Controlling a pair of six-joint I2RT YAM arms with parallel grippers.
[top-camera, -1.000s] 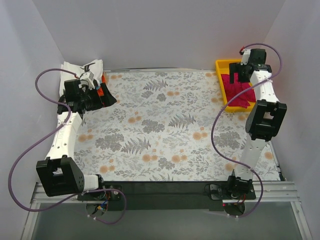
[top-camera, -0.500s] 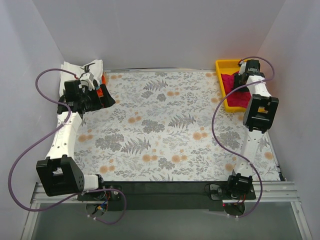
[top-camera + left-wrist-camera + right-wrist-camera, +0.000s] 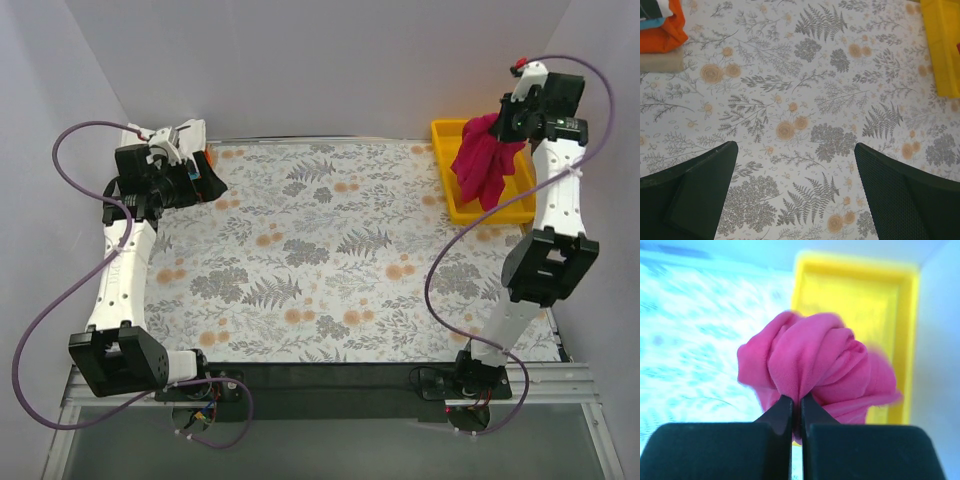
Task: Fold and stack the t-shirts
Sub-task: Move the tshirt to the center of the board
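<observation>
The magenta-red t-shirt [image 3: 483, 165] hangs bunched above the yellow tray [image 3: 497, 209], pinched in my right gripper [image 3: 507, 122], which is shut on a fold of it. In the right wrist view the cloth [image 3: 815, 357] bulges just past the closed gripper [image 3: 796, 402]. Folded t-shirts lie stacked at the far left corner: an orange one [image 3: 665, 31] with a white black-printed one [image 3: 168, 135] on top. My left gripper [image 3: 795, 147] hovers open over the bare floral table beside that stack, holding nothing.
The floral tablecloth [image 3: 330, 250] covers the table between the arms. A beige folded cloth [image 3: 661, 60] lies under the orange shirt. Grey walls close in the left, back and right sides. The tray's rim [image 3: 942, 45] shows in the left wrist view.
My right gripper dipped into the tray, shut on the magenta-red t-shirt and lifted it up clear of the tray. The left arm rose slightly, still open.
</observation>
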